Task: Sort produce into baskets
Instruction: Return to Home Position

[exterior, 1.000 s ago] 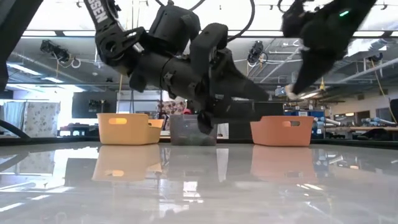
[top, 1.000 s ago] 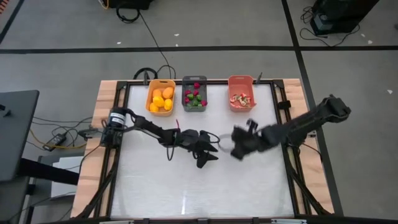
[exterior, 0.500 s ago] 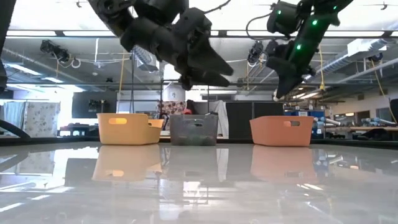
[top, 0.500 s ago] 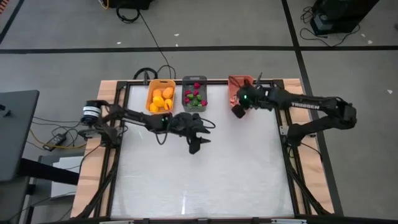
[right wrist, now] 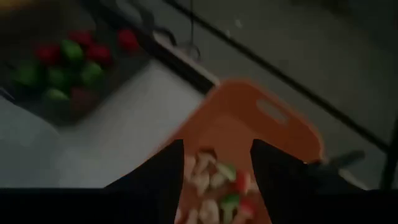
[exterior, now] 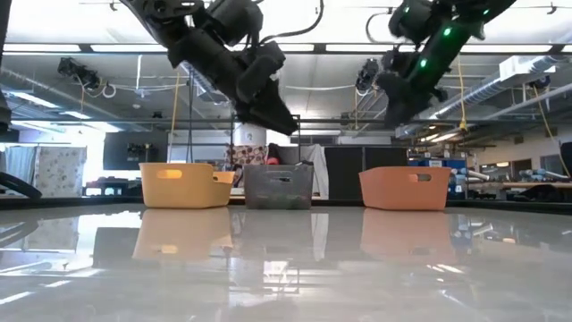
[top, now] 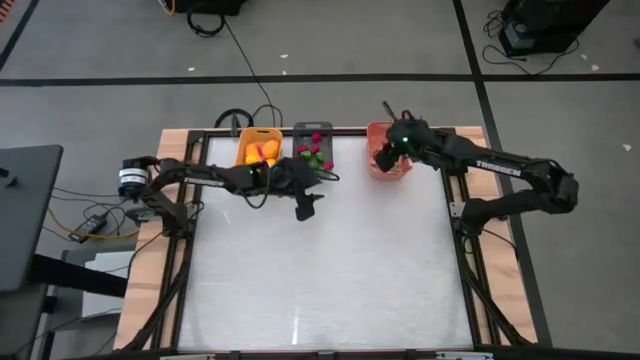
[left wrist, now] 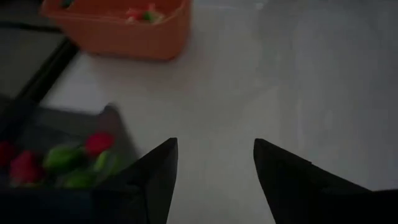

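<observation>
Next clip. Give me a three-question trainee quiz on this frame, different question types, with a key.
1. True or false: the right gripper hovers over the salmon bin.
2. Which bin holds the red and green pieces? A yellow-orange bin, B dark grey bin, C salmon bin.
3. Fill in: the left gripper has its fingers ___, with nothing between them.
Key: 1 true; 2 B; 3 open.

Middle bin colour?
The middle bin is dark grey, clearest in the low view.
</observation>
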Robot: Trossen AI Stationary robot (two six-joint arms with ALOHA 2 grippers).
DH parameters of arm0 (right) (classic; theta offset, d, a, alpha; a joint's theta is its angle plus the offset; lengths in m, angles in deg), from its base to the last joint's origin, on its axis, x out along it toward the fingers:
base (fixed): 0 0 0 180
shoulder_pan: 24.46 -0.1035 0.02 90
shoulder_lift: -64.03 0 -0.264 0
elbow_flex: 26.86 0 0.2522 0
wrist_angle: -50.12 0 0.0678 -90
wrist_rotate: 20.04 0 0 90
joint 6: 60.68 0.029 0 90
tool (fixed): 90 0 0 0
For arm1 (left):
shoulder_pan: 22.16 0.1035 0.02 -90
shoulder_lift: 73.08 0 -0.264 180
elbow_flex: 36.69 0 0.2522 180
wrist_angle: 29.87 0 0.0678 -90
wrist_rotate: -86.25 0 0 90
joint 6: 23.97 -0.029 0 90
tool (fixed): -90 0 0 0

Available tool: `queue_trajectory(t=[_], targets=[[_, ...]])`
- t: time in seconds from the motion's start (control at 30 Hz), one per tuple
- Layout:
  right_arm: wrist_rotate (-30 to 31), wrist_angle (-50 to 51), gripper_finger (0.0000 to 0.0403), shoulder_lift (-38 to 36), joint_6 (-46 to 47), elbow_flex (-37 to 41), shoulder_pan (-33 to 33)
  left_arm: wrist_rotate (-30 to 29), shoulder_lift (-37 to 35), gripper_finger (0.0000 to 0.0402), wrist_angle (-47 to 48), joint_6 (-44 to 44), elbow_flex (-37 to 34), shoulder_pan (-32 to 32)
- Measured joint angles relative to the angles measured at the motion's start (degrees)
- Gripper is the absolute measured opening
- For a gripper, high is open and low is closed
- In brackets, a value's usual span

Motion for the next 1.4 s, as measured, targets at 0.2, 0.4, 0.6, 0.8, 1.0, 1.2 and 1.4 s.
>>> queue_trajectory(t=[0.2,0.4,0.6,0.8,1.0,1.2,1.4], targets=[[-10.79,-2.89,0.0194,-8.48,-4.46,2.0,-2.97,-1.67,-6.83,0.0217,6.06,0.39,-1.19,0.06],[-25.28,-16.28,0.0164,-20.65,-7.69,12.66,-8.66,-4.37,-20.43,0.0217,2.75,3.73,-11.67,-0.18],[-34.47,-35.86,0.0114,-27.55,-6.57,24.59,-12.19,0.43,-35.15,0.0216,-12.4,2.56,-27.29,-0.34],[-35.87,-37.21,0.0034,-29.9,-6.27,29.15,-14.31,-1.4,-43.85,0.0197,-19.86,2.75,-36.93,0.87],[-34.57,-39.45,0.0016,-35.39,-6.36,32.89,-16.38,-2.43,-49.32,0.0161,-24.34,4.51,-43.39,2.41],[-34.32,-40.66,0.0006,-41.67,-5.59,36.16,-16.57,-2.16,-53.47,0.0118,-26.7,4.05,-46.46,3.49],[-34.14,-40.28,0.0008,-47.45,-2.7,39.45,-16.75,-2.66,-56.61,0.0076,-27.5,1.53,-46.64,4.86]])
